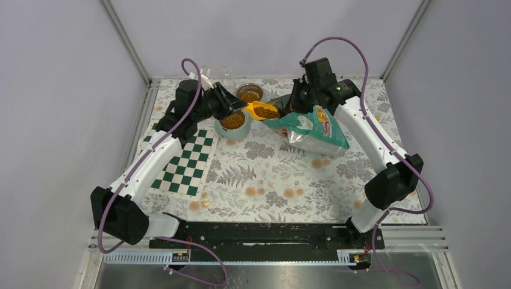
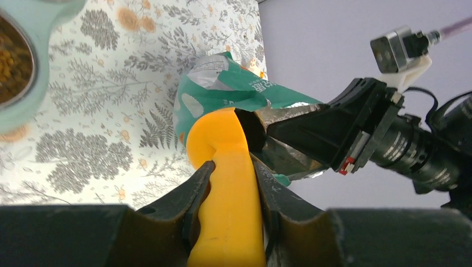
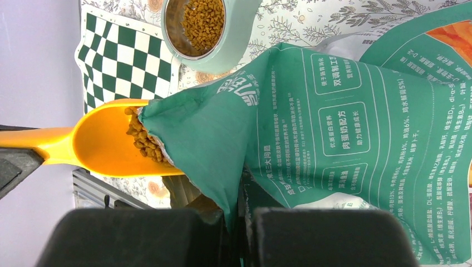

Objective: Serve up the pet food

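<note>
- The kibble (image 3: 142,139) was small orange-brown pellets. A heap of it lay in the orange scoop (image 3: 100,142), right at the mouth of the pouch (image 3: 334,128).
- More kibble filled the teal bowl (image 1: 229,135) just left of the scoop, and some sat in the steel bowl (image 1: 238,93) behind it.
- The pouch was teal, with white print in boxed panels, an orange patch at one corner and a silvery lining at its opening. From above, its face showed teal with a golden picture.
- It lay tilted on the flowered cloth (image 1: 265,174) at the back right, with its mouth raised and turned toward the bowls.
- The right gripper (image 3: 243,214) was closed tight on the pouch's edge near the mouth, with teal film pinched between its pads.
- The left gripper (image 2: 231,167) was clamped on the scoop's handle, one finger pressing each side.
- The scoop hung about level above the cloth, between the teal bowl and the pouch. In the right wrist view the pouch's lip hid its far end.
- A green-and-white checked mat (image 1: 184,159) lay left of the teal bowl, under the left arm.
</note>
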Robot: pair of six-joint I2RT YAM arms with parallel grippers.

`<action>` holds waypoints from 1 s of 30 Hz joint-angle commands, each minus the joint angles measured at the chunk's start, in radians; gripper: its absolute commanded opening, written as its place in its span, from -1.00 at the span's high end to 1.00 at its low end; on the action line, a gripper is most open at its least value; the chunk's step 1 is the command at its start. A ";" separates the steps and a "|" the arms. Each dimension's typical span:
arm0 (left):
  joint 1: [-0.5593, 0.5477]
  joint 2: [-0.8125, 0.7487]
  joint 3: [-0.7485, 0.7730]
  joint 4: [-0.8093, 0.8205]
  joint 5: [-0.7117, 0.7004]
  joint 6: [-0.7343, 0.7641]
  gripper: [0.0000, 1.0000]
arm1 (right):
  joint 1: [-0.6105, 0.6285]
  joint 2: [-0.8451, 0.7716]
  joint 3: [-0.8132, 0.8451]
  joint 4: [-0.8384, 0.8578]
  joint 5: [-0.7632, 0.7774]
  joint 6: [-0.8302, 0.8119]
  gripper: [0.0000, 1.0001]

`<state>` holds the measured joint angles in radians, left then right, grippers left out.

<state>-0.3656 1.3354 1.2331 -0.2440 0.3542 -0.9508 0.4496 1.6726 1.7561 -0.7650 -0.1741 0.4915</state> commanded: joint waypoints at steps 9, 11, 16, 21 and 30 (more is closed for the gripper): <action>0.007 -0.105 -0.132 0.325 -0.048 0.252 1.00 | -0.004 -0.041 0.023 0.018 -0.037 0.022 1.00; 0.012 -0.101 -0.134 0.306 -0.062 0.227 1.00 | -0.004 -0.043 0.022 0.018 -0.038 0.025 1.00; 0.042 -0.087 -0.149 0.286 -0.037 0.084 1.00 | -0.004 -0.047 0.021 0.017 -0.043 0.029 1.00; 0.105 -0.070 -0.257 0.462 0.098 -0.138 1.00 | -0.003 -0.049 0.018 0.019 -0.050 0.035 1.00; 0.165 -0.087 -0.415 0.804 0.199 -0.329 1.00 | -0.004 -0.062 0.017 0.032 -0.060 0.047 1.00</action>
<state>-0.2314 1.2598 0.8513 0.3199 0.5446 -1.1812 0.4492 1.6726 1.7542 -0.7650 -0.1764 0.5060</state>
